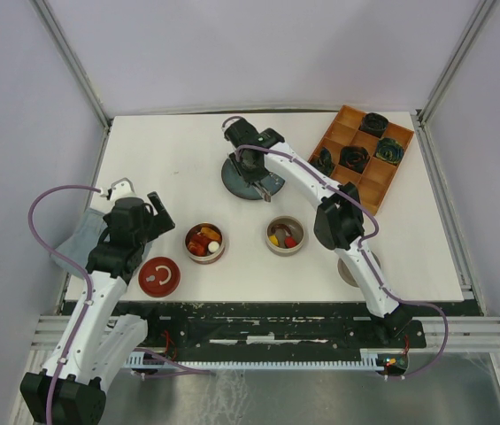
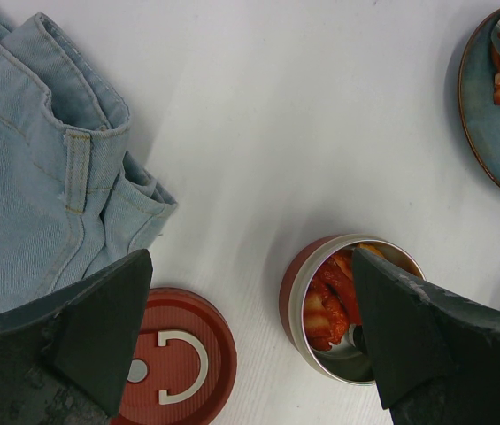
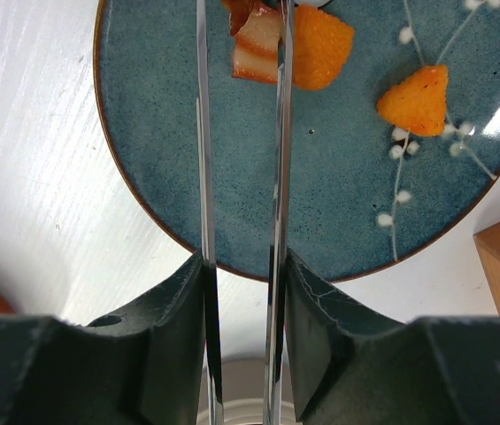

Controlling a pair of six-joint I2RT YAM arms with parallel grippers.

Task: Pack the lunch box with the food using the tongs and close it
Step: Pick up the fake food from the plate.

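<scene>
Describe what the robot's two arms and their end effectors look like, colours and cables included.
The left arm and right arm have white link shells and black joint housings, each trailed by a thin lilac cable. The left end effector and right end effector have two dark, matte, wedge-shaped fingers with scuffed surfaces.

Close-up from the right wrist: the tongs [image 3: 278, 159] run off the top edge, tips unseen, over a plate [image 3: 143, 133] cropped at top and right. From above, the right pincer [image 1: 258, 175] masks most of that plate. A finger [image 2: 409, 345] of the left pincer [image 2: 250, 266] hides part of the lunch box [image 2: 307, 301].
</scene>
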